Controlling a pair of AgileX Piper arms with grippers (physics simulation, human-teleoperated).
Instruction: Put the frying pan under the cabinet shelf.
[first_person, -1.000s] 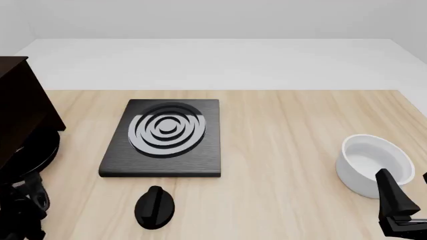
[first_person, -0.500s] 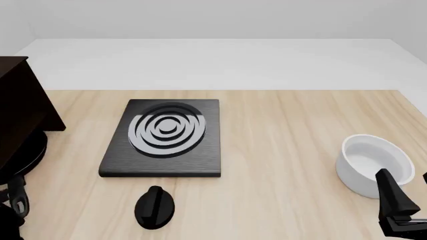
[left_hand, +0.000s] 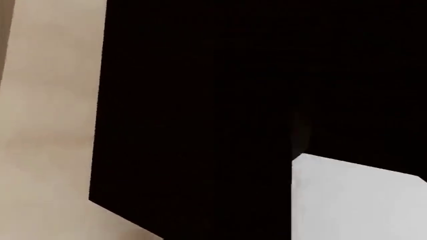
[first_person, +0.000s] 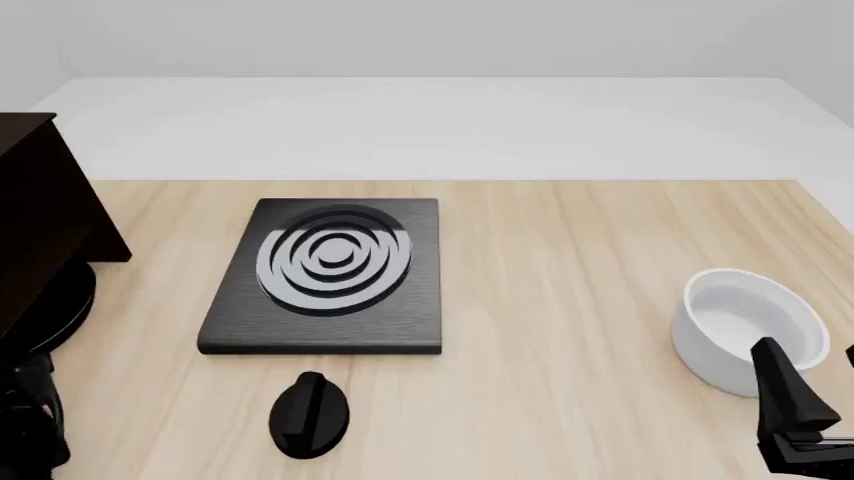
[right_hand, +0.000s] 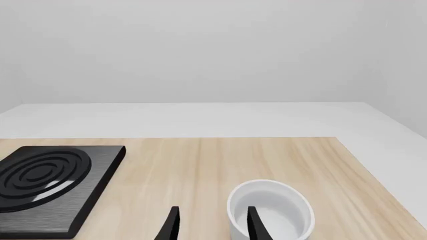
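The cabinet shelf (first_person: 40, 210) is the tall, very dark box at the table's left edge. It fills most of the left wrist view (left_hand: 200, 110) as a black mass. The frying pan (first_person: 64, 312) shows only as a dark round rim poking out from beneath the cabinet; its handle is hidden. My left gripper (first_person: 30, 425) is a dark shape at the lower left corner, just in front of the pan, and its jaws cannot be made out. My right gripper (right_hand: 212, 227) stands open at the lower right with nothing between its fingers.
A square black stove plate (first_person: 327, 275) with white rings lies mid-table. A black oval knob-like object (first_person: 310, 415) sits in front of it. A white round bowl (first_person: 747, 330) stands at the right, just beyond my right gripper (first_person: 801, 415).
The pan has slid left, farther beneath the cabinet. The left gripper shifted at the lower left corner. The right arm has not moved.
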